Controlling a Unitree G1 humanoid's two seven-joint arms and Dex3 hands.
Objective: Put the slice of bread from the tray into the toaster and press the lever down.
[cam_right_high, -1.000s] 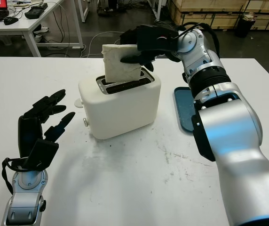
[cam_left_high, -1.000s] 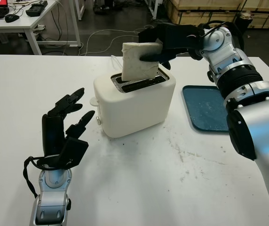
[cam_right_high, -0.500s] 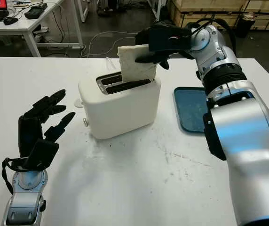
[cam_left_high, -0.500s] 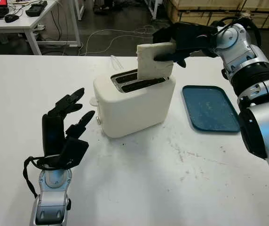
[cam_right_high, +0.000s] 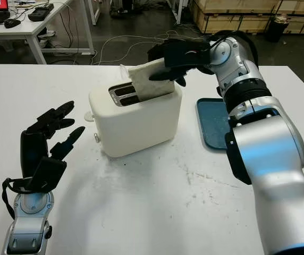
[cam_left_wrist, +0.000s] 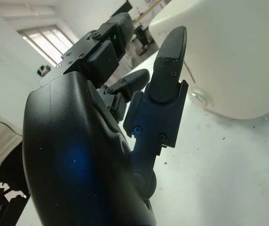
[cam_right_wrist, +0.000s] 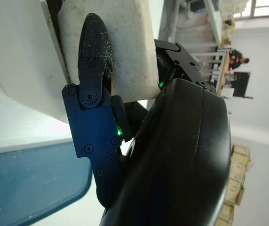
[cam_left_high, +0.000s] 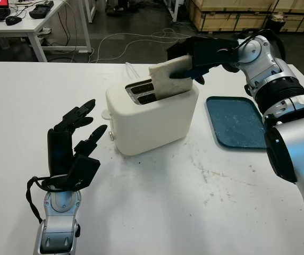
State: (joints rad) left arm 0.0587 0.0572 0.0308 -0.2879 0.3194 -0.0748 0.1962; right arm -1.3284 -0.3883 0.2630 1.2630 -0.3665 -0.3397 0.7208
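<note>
Two black three-finger hands are in front of you on the white table (cam_left_high: 157, 212). Your right hand (cam_left_high: 205, 53) sits at about one o'clock from the table's middle, above the right end of the white plastic two-slot toaster (cam_left_high: 152, 117), and its fingers are clamped on the pale, square slice of bread (cam_left_high: 169, 78). You can see the slice tilted well off upright, its top leaning away from the right hand; its lower edge meets the toaster's top at the right end of the nearer slot, but you cannot tell whether any of it is inside. In the right wrist view one black finger (cam_right_wrist: 94, 70) presses flat across the crumbly face of the bread, with the toaster's white wall right beside it. The dark blue rectangular tray (cam_left_high: 234, 122) lies at three o'clock from the toaster, just beside it and holding nothing but a dusting of crumbs. Your left hand (cam_left_high: 72, 143) stands open at about eight o'clock from the toaster, near it but not touching, fingertips pointing toward the small white lever knob (cam_left_high: 105, 114) on the toaster's left end. That lever is up.
</note>
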